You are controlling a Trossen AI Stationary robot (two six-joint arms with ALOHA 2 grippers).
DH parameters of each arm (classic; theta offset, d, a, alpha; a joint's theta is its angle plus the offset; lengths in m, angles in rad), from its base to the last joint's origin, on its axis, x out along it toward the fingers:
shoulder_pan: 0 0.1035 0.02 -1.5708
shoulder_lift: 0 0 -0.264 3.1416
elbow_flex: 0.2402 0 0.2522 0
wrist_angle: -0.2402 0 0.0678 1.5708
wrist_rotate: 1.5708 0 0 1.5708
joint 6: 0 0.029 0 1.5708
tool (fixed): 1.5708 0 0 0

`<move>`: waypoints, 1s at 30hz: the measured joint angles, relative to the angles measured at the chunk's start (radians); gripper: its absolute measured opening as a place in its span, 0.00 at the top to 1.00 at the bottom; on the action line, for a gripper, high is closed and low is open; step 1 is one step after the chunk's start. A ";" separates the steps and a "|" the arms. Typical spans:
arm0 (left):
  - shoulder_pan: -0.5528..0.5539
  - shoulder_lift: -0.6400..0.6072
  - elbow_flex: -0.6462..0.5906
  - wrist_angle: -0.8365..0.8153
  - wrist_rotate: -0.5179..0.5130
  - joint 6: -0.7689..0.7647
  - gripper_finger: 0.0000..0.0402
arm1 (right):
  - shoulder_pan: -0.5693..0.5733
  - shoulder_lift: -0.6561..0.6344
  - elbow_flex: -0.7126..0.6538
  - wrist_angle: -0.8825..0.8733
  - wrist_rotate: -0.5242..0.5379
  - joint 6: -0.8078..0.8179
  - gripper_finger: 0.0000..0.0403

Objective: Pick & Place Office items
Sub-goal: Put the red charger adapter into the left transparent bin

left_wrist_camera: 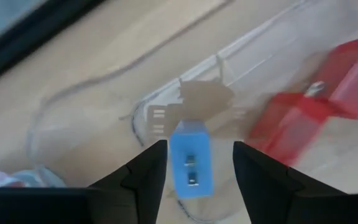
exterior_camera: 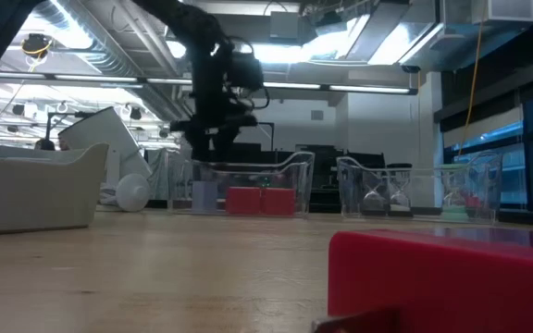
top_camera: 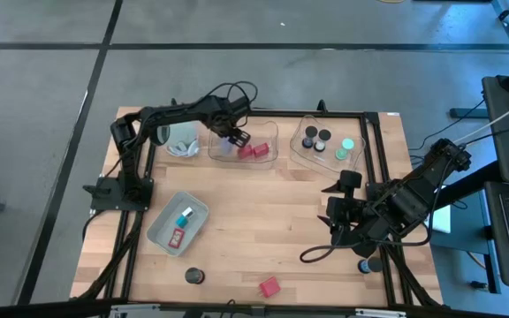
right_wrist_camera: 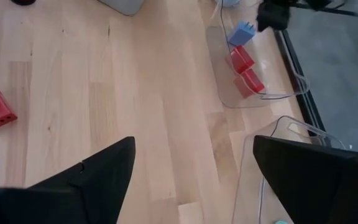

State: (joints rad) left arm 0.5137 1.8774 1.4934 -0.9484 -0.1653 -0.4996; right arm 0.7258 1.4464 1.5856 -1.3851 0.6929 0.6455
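A blue block (left_wrist_camera: 190,165) lies on the floor of the clear tray (top_camera: 270,131) at the far middle of the table, beside two red blocks (top_camera: 253,151). My left gripper (left_wrist_camera: 199,145) hangs open just above the blue block, one finger on either side, clear of it; the low view shows it over the tray (exterior_camera: 213,139). Another red block (top_camera: 269,286) and a black cylinder (top_camera: 193,276) lie near the front edge. My right gripper (right_wrist_camera: 191,168) waits open above the table's right side (top_camera: 341,196), holding nothing.
A second clear tray (top_camera: 300,157) at the far right holds black cylinders (top_camera: 316,139) and a mint-green disc (top_camera: 347,143). A grey-blue tray (top_camera: 162,231) at the near left holds a teal piece and a small red card. A white cylinder with cable (top_camera: 180,141) lies at the far left.
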 joint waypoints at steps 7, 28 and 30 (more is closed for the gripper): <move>-0.067 -0.001 0.141 -0.113 -0.013 0.016 0.53 | 0.000 0.000 0.000 0.000 -0.026 0.042 0.18; -0.911 0.002 0.177 0.176 -0.209 -0.177 0.45 | 0.002 0.000 0.000 0.000 -0.028 0.054 0.18; -0.963 0.002 0.150 0.300 -0.220 -0.186 0.41 | 0.002 0.000 0.000 0.000 -0.027 0.058 0.18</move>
State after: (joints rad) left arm -0.4489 1.8793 1.6434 -0.6480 -0.3849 -0.6861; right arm 0.7280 1.4464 1.5856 -1.3849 0.6655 0.7034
